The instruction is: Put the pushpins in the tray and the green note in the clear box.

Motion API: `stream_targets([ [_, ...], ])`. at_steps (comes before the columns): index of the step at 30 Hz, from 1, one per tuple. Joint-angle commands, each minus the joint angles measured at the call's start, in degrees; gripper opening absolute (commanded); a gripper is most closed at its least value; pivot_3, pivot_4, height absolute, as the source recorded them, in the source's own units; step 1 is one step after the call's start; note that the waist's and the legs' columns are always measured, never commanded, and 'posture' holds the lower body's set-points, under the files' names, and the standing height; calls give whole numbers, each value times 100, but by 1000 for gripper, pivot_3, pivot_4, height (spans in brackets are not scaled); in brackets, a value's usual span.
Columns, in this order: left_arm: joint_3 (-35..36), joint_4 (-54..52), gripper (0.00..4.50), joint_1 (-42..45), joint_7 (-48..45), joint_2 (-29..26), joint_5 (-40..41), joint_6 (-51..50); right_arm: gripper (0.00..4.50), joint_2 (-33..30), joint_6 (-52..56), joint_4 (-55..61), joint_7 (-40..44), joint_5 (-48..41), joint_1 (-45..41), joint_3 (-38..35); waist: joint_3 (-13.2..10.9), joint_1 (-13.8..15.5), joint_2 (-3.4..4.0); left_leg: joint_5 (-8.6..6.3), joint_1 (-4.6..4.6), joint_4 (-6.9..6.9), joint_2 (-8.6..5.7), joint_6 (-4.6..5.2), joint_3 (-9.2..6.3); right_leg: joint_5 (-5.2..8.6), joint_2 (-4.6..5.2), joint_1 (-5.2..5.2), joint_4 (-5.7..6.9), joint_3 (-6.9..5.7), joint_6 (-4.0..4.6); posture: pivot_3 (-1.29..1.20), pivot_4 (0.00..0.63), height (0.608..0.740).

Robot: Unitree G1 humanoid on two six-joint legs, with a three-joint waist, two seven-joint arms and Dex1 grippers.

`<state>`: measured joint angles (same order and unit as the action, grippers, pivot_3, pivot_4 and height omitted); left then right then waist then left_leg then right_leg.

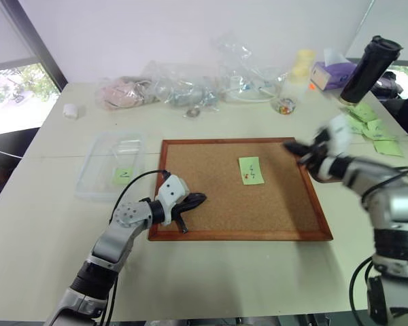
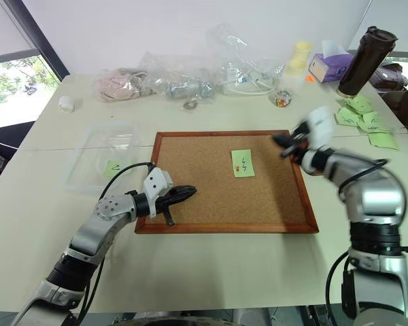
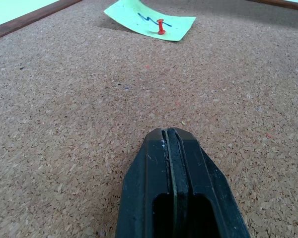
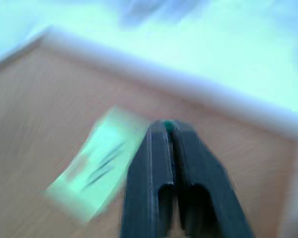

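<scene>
We see the green note [image 1: 251, 170] lying flat near the middle of the corkboard [image 1: 190, 224], its long axis running toward the far edge of the bench [image 1: 245, 278]. A red pushpin [image 3: 160, 26] stands in the note's near edge, its head tilted slightly.

The left tool [image 1: 198, 199] rests low over the board's near left corner, fingers pressed shut on nothing, pointing toward the note. The right tool [image 1: 290, 147] hovers above the board's far right corner; its fingers are closed on a small green pushpin [image 4: 167, 124] at their tips.

The clear box [image 1: 102, 183] sits on the bench just left of the board, with another green slip [image 1: 123, 175] inside. Clear plastic bags [image 1: 190, 85], a dark tumbler [image 1: 368, 68] and loose green notes [image 1: 374, 129] line the far and right sides.
</scene>
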<state>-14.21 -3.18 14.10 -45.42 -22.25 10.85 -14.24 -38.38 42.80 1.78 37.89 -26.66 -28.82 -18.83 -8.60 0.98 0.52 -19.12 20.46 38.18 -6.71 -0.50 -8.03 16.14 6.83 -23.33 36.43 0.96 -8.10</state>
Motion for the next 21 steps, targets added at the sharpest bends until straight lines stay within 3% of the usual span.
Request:
stream_targets([
  [1,-226,286,0,-141,-65,-9,-154,-168,66,-108,107,-267,-218,-214,93,-583,1,-4,-1,0,-1,0,0,0,0,0,0,1,0,-1,0,0,150,740],
  [10,-245,316,0,-147,-87,19,-166,-144,66,-483,-511,-1279,-362,278,742,-695,5,-14,5,0,-4,1,-2,0,8,0,2,4,-1,4,0,0,150,740],
  [21,-198,243,0,-208,-98,-54,-163,-167,66,-242,-757,-1334,-332,331,1063,-444,8,-18,11,0,-5,2,-1,0,8,0,1,5,0,5,0,0,150,740],
])
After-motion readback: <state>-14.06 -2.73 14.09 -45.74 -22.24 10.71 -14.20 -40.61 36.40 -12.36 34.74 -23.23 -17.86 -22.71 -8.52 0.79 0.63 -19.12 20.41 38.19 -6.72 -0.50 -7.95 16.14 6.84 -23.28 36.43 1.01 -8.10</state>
